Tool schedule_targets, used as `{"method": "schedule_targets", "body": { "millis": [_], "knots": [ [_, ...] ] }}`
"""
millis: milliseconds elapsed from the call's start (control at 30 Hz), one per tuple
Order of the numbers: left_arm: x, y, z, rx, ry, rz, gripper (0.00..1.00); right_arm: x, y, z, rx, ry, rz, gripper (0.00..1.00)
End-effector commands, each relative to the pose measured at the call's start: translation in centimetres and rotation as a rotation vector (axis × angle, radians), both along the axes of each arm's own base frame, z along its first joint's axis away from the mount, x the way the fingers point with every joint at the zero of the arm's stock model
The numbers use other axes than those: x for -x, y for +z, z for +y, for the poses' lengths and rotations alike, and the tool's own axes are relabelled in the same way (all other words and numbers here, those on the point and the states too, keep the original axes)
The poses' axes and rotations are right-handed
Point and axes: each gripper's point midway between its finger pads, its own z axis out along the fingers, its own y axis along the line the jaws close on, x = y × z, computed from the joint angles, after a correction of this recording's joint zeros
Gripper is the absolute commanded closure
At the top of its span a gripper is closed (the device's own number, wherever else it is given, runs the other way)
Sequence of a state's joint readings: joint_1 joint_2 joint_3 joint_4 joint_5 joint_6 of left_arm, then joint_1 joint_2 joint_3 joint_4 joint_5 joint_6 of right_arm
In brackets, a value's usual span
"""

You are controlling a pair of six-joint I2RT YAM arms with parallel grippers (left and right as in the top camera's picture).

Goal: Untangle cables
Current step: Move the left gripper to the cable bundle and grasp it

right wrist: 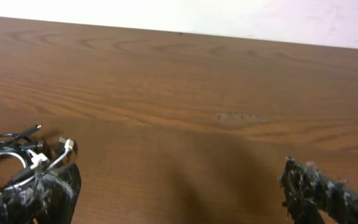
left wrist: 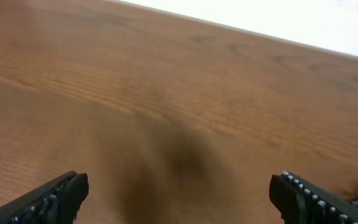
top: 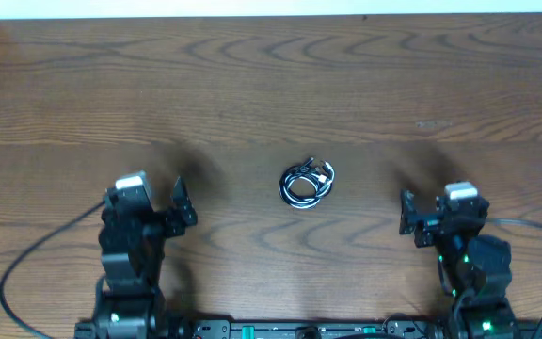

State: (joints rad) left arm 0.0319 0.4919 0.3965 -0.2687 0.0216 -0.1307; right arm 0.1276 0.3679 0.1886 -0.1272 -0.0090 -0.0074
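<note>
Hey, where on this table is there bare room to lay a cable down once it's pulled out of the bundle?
The whole far half of the table, beyond the cables, is bare wood. Bare strips also lie between the bundle and the left gripper, and between it and the right gripper. The near edge is crowded by the arms.

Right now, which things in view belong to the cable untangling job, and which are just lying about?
Job:
- cables, one tangled bundle
- left gripper, open
- right gripper, open

Not the job:
- table
- no other loose things visible
</note>
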Motion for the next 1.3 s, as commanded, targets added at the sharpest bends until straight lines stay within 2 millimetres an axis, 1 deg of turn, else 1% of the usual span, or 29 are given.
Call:
{"method": "schedule_targets", "body": {
  "millis": [0, 167, 267, 333, 467, 567, 700, 800, 967, 1000, 1067, 1167, 1267],
  "knots": [
    [-1.2, 1.6, -0.3, 0.017, -0.019, 0.071, 0.02, -1.2, 1.4, 0.3, -0.010, 0.000, 0.044, 0.01],
    [-2.4, 2.0, -1.3, 0.046, -0.063, 0.220, 0.02, -2.8, 0.7, 0.5, -0.036, -0.017, 0.198, 0.01],
    [-2.4, 2.0, -2.1, 0.048, -0.089, 0.340, 0.02, -3.3, -0.1, 0.7, -0.021, -0.017, 0.310, 0.01],
    [-2.0, 1.7, -2.7, 0.047, -0.108, 0.416, 0.02, -3.5, -0.7, 0.7, 0.006, -0.009, 0.370, 0.01],
    [0.1, 0.9, -4.5, 0.080, -0.177, 0.580, 0.02, -3.4, -2.0, 0.7, 0.090, 0.029, 0.489, 0.01],
    [1.0, 0.8, -5.9, 0.136, -0.238, 0.614, 0.02, -3.6, -2.2, 0.9, 0.083, 0.036, 0.517, 0.01],
    [1.0, 0.8, -6.1, 0.146, -0.248, 0.614, 0.02, -4.0, -1.6, 2.2, 0.041, 0.098, 0.483, 0.01],
    [-0.1, 1.7, -6.9, 0.172, -0.286, 0.557, 0.02, -4.4, -0.9, 3.3, 0.006, 0.153, 0.451, 0.01],
    [-3.4, 5.1, -9.3, 0.233, -0.411, 0.355, 0.02, -4.3, -0.4, 4.6, -0.034, 0.222, 0.436, 0.01],
    [-4.2, 5.8, -9.6, 0.247, -0.419, 0.315, 0.02, -4.3, -0.3, 4.8, -0.039, 0.228, 0.436, 0.01],
    [-5.4, 6.4, -9.8, 0.282, -0.400, 0.278, 0.02, -4.2, -0.3, 4.9, -0.042, 0.234, 0.437, 0.01],
    [-6.6, 5.7, -10.6, 0.292, -0.417, 0.284, 0.03, -4.2, -0.3, 4.9, -0.041, 0.233, 0.437, 0.01],
    [-7.4, 3.8, -12.4, 0.288, -0.460, 0.339, 0.03, -4.2, -0.3, 4.8, -0.040, 0.232, 0.436, 0.01]
  ]
}}
